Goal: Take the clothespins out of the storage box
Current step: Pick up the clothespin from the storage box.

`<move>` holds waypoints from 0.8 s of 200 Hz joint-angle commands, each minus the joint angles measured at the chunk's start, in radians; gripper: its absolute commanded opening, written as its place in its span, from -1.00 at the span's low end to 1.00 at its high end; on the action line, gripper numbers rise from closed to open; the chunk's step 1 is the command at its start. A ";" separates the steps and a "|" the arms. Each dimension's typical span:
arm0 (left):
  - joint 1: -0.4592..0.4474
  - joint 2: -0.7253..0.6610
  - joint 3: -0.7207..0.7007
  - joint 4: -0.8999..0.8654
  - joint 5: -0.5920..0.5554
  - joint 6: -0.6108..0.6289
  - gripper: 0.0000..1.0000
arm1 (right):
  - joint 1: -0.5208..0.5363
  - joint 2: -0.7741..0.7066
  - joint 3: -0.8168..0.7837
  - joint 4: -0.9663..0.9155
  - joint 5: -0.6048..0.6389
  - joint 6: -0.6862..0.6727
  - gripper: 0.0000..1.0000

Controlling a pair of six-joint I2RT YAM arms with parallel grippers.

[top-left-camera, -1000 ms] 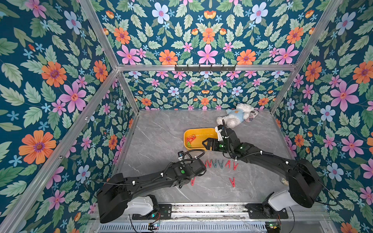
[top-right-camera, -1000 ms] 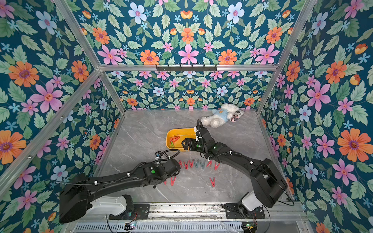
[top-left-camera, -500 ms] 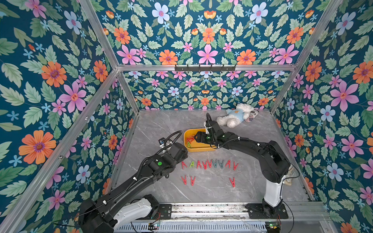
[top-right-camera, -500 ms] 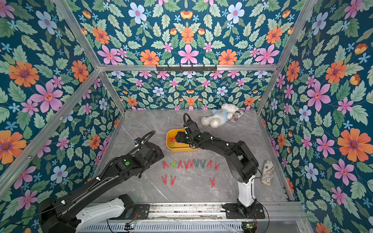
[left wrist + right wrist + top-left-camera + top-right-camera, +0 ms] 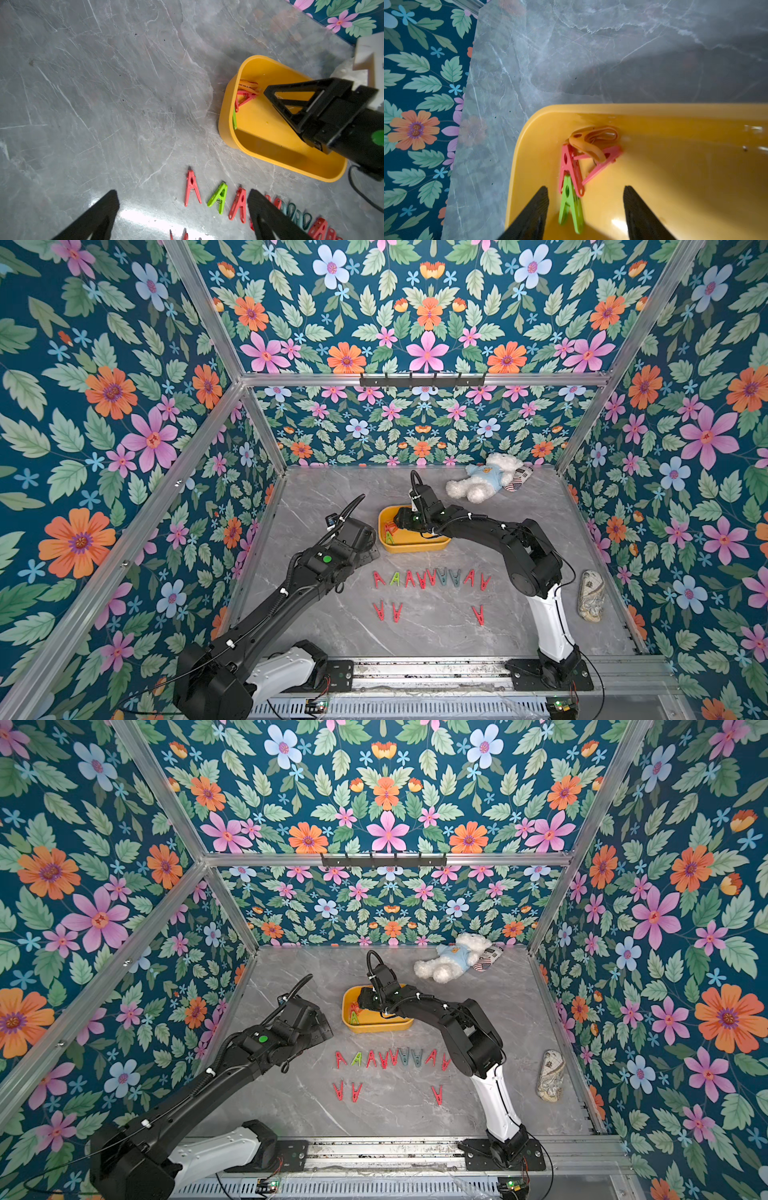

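Clothespins (image 5: 572, 166), four, are heaped in a corner of the storage box (image 5: 654, 110), set midway on the table (image 5: 415, 635). Right gripper (image 5: 585, 188) is held part-open astride the green clothespin (image 5: 570, 195), nothing gripped; left gripper (image 5: 182, 192) is spread wide, empty. It should be pinched alone, lifted clear of the rim.

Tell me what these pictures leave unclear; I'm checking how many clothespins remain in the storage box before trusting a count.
- Both top views: the right arm covers most of the storage box; only red and green clothespins show at one end.
- Right wrist view: the frame edge cuts off much of the box past the right gripper.
- Left wrist view: a left gripper finger hides part of the row on the table, which also runs off-frame.
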 commanded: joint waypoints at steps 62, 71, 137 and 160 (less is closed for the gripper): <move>0.047 0.000 -0.017 0.019 0.037 0.041 0.99 | -0.017 0.127 0.153 -0.032 -0.038 -0.051 -0.03; 0.050 -0.003 -0.018 0.019 0.039 0.041 0.99 | -0.016 0.131 0.158 -0.032 -0.049 -0.054 -0.06; 0.056 -0.020 -0.044 0.026 0.054 0.026 0.99 | 0.005 0.128 0.148 -0.038 -0.062 -0.074 -0.35; 0.058 -0.032 -0.053 0.026 0.056 0.021 0.99 | 0.013 0.131 0.148 -0.048 -0.052 -0.082 -0.36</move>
